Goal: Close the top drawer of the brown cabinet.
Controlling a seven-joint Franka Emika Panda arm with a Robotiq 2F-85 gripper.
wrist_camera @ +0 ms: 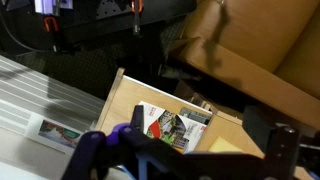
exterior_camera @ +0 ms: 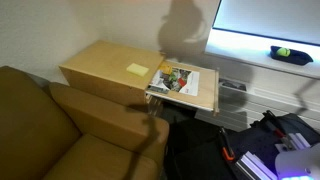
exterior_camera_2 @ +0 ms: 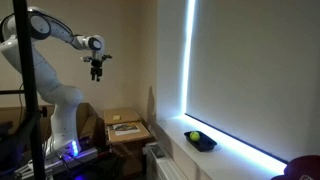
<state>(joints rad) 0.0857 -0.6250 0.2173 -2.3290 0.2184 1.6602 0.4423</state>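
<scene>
Sofa (exterior_camera: 60, 130) just beside open top drawer (exterior_camera: 203, 92)

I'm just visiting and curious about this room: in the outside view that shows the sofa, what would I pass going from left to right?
The sofa → brown cabinet → yellow sticky note on its top → top drawer, pulled open with printed papers inside → dark tray holding something green.

Dim room, lit mostly by a cold strip of daylight (exterior_camera_2: 187, 70) beside the blind (exterior_camera_2: 250, 70), blown out to glare in both exterior views. A soft shadow (exterior_camera: 185, 28) lies on the wall (exterior_camera: 90, 20). In the wrist view the near gripper (wrist_camera: 185, 152) is dark and blurred
</scene>
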